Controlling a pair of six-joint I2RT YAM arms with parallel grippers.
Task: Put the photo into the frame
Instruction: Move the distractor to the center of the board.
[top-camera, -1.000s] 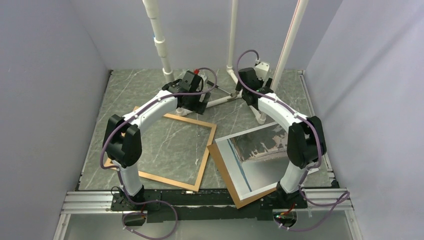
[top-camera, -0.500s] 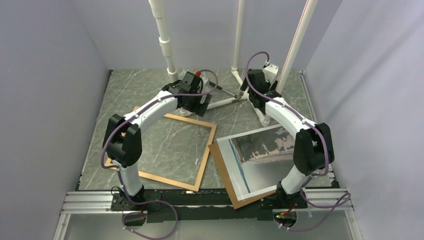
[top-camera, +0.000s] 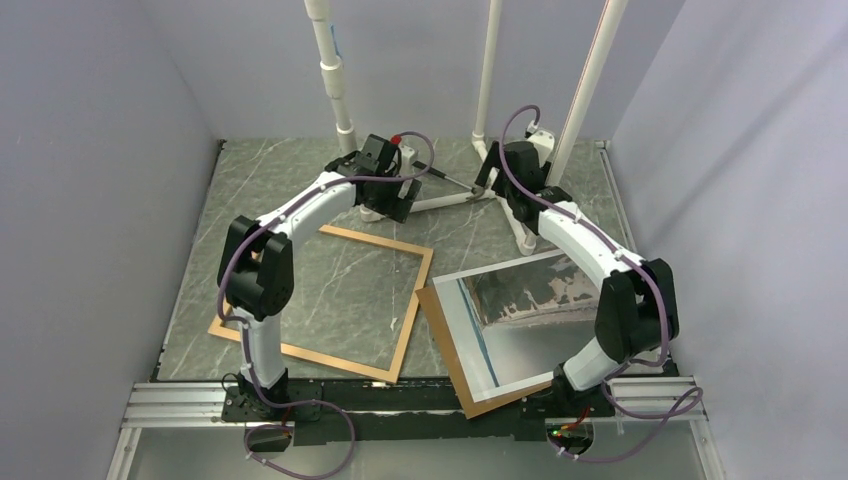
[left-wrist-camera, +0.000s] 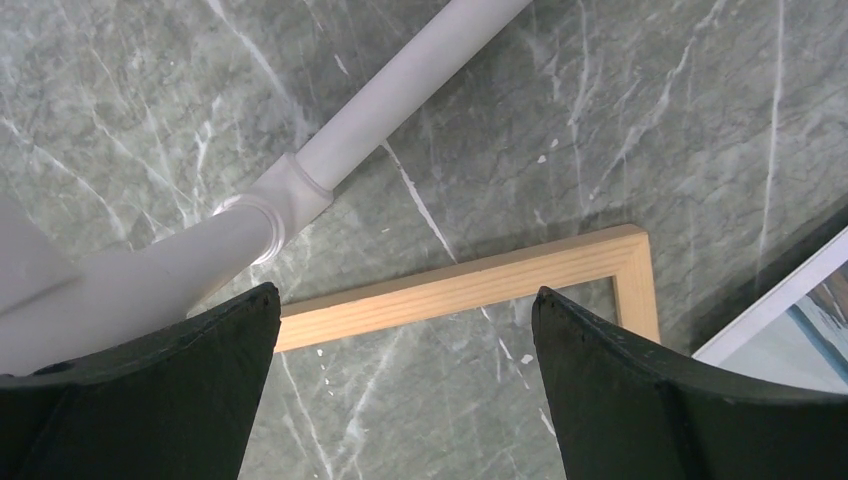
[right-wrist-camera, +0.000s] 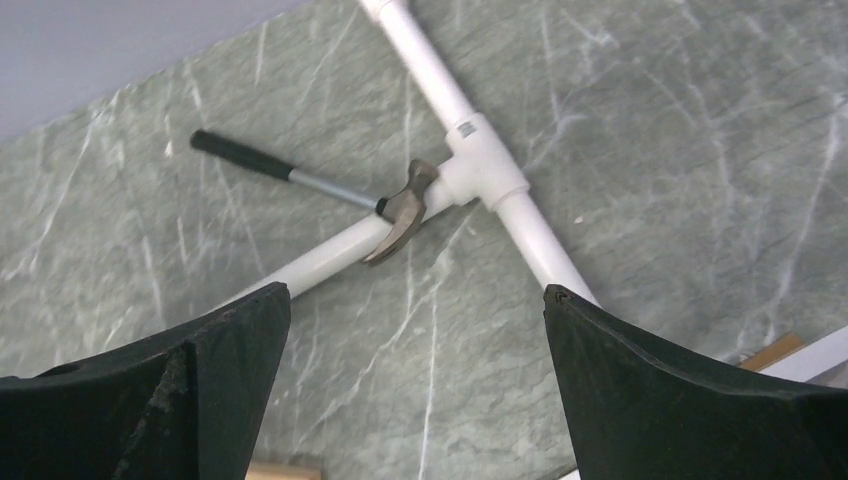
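Thin light-wood rectangular frame (top-camera: 380, 240) lies flat, empty, askew, near-left on the table (top-camera: 290, 180) — glossy white-bordered grey-blue photo (top-camera: 520, 310) face-up, near-right corner.

Pipe legs (right-wrist-camera: 480, 160), hammer (right-wrist-camera: 400, 212) obstruct far centre; table (top-camera: 340, 290) inside frame (left-wrist-camera: 480, 285) open

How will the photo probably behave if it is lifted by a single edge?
The photo looks very thin and lies flat on the brown board, so it would probably sag or curl when lifted by one edge. Its surface shows a sheen, so it may slip in a grip. It likely weighs very little for its size.
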